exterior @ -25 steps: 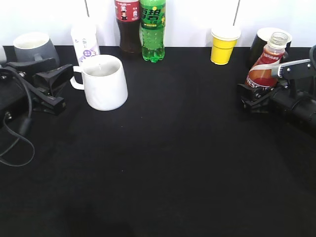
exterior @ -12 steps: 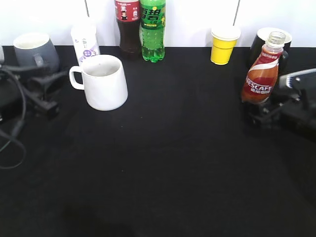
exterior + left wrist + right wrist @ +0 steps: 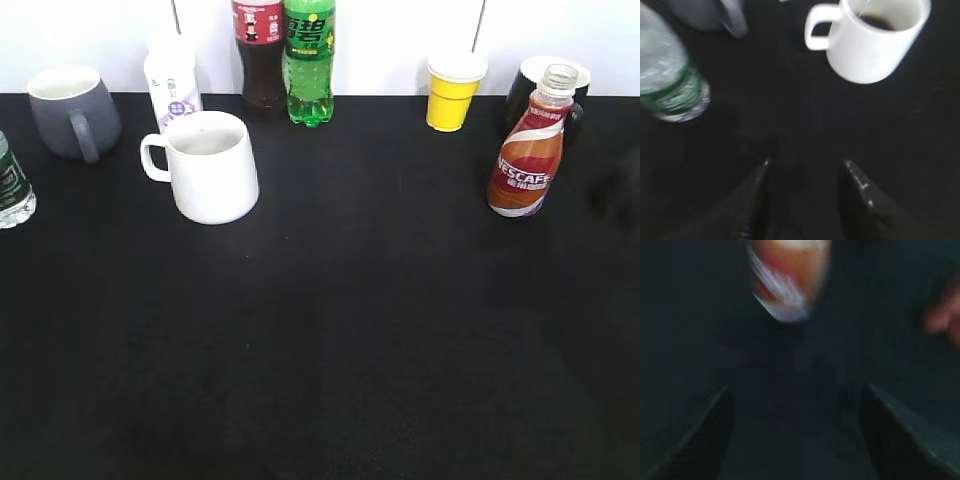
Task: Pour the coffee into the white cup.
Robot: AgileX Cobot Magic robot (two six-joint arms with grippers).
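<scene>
The coffee bottle (image 3: 526, 150) with its brown, red and white NESCAFE wrap stands upright and uncapped at the right of the black table. It shows blurred at the top of the right wrist view (image 3: 787, 282). The white cup (image 3: 210, 167) stands at the left, handle pointing left; in the left wrist view (image 3: 875, 42) dark liquid shows inside it. Neither arm shows in the exterior view. My left gripper (image 3: 807, 167) is open and empty over bare table. My right gripper (image 3: 797, 395) is open and empty, well back from the bottle.
A grey mug (image 3: 70, 108), a white purple-labelled bottle (image 3: 171, 85), a cola bottle (image 3: 259, 50), a green soda bottle (image 3: 309, 60), a yellow cup (image 3: 455, 90) and a black mug (image 3: 540, 90) line the back. A clear green-labelled bottle (image 3: 10, 190) stands at the left edge.
Both arms have drawn back out of the exterior view. The right gripper let go of the coffee bottle, which now stands upright by itself. The left gripper moved away from the cup.
</scene>
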